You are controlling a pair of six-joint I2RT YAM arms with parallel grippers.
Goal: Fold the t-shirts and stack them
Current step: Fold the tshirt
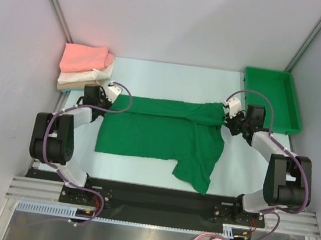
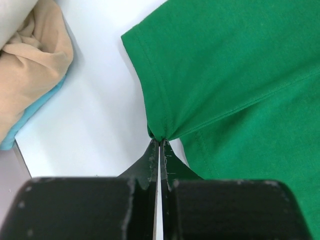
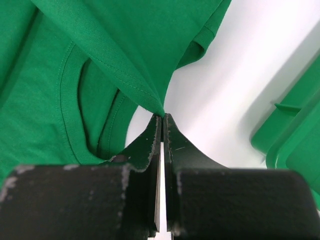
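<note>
A dark green t-shirt (image 1: 153, 134) lies spread across the middle of the table, its far edge folded over and one sleeve trailing toward the near side. My left gripper (image 1: 104, 107) is shut on the shirt's left edge (image 2: 165, 127), the cloth bunched at the tips (image 2: 160, 141). On the other side, my right gripper (image 1: 224, 114) is shut on a fold of the green shirt (image 3: 115, 65) right at its tips (image 3: 163, 115). Folded t-shirts are stacked at the back left: salmon pink (image 1: 85, 57) on top, white (image 1: 83, 77) below it, then tan (image 1: 71, 85), light blue lowest.
A rigid green plastic bin (image 1: 269, 95) stands at the back right, close to my right gripper and seen at the right edge of its wrist view (image 3: 295, 140). The folded stack's tan cloth (image 2: 35, 75) lies just left of my left gripper. Grey walls enclose the table.
</note>
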